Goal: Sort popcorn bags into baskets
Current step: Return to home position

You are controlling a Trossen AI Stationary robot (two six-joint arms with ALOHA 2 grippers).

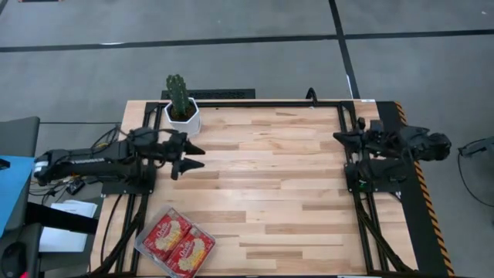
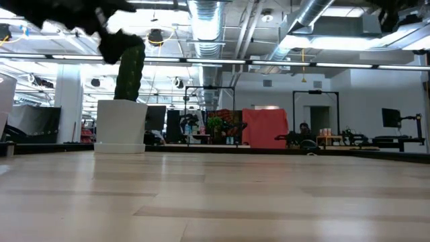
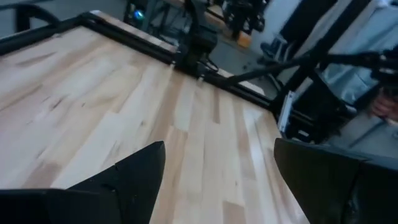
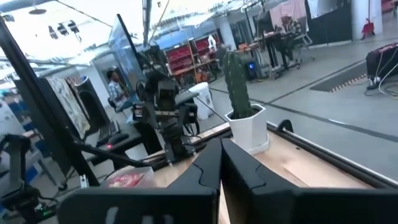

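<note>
Two red popcorn bags (image 1: 177, 241) lie side by side in the clear basket (image 1: 142, 248) at the table's near left corner. One of them shows as a red patch (image 4: 126, 180) in the right wrist view. My left gripper (image 1: 199, 157) hovers open over the table's left part, in front of the cactus pot, its fingers level and pointing toward the right edge; nothing is between them (image 3: 217, 168). My right gripper (image 1: 337, 137) is drawn back at the right edge, shut and empty (image 4: 221, 163), pointing level toward the left.
A white pot with a green cactus (image 1: 181, 108) stands at the far left of the table (image 1: 278, 193), and also shows in the low view (image 2: 121, 125). Black frame rails (image 1: 270, 103) run along the far and side edges. Striped tape (image 1: 421, 181) marks the right edge.
</note>
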